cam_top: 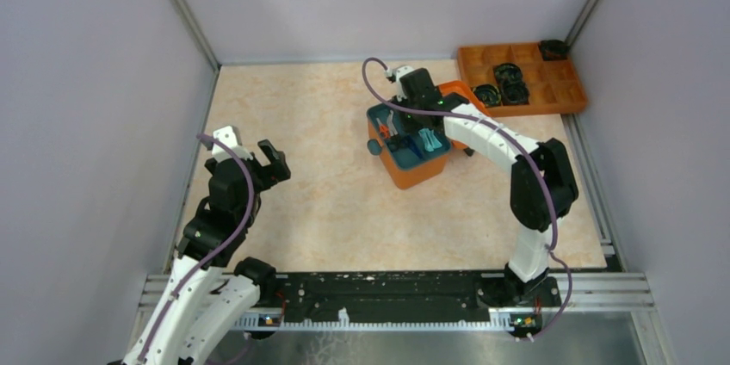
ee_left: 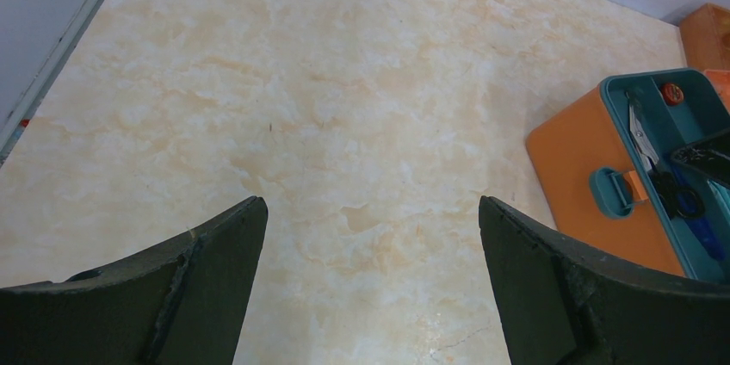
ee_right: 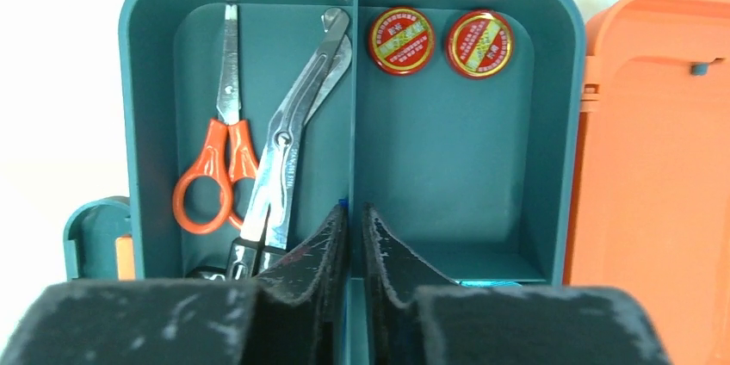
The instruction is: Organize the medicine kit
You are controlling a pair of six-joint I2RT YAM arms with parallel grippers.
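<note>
The medicine kit (cam_top: pixel 411 174), an orange box, stands open at the table's back centre, with its lid (ee_right: pixel 654 167) folded to the right. A teal tray (ee_right: pixel 146 81) sits in it. The tray's left compartment holds orange-handled scissors (ee_right: pixel 219 167) and silver shears (ee_right: pixel 288 150). Two red round tins (ee_right: pixel 401 40) lie at the far end of the right compartment. My right gripper (ee_right: pixel 355 210) reaches down into the tray, its fingers pressed close on either side of the middle divider (ee_right: pixel 354 81). My left gripper (ee_left: pixel 372 210) hangs wide open over bare table, left of the kit (ee_left: pixel 585 176).
A flat orange divided tray (cam_top: pixel 559 89) with black items lies in the back right corner. Grey walls enclose the table on three sides. A metal rail (cam_top: pixel 396 292) runs along the near edge by the arm bases.
</note>
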